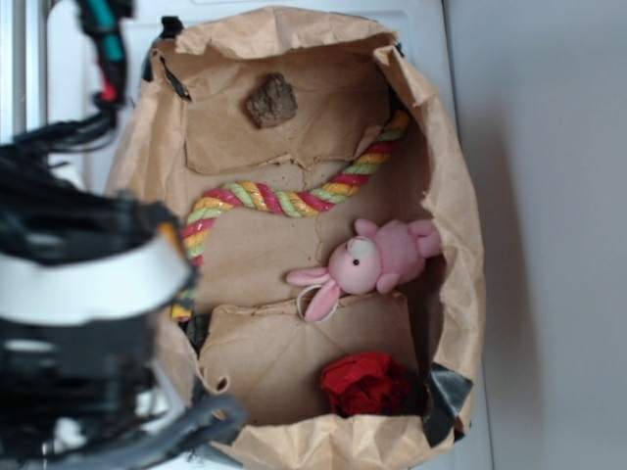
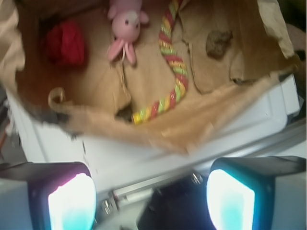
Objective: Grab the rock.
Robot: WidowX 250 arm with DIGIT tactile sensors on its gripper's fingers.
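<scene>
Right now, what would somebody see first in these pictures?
Probably the striped rope curving across the middle of the brown paper bag, and the pink bunny beside it. A red lump sits at one end and the dark rock at the other. The fingers are open, outside the bag.

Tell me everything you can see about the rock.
The rock is a small dark brown lump, chunky and irregular, with a rough, grainy surface. It looks whole. It lies alone on a brown paper flap at one end of the torn-open bag, touching only the paper. The rope curves past it without contact, and the bunny and red lump lie beyond. In the wrist view it appears blurred. The tool is open, outside the bag, far from it.
</scene>
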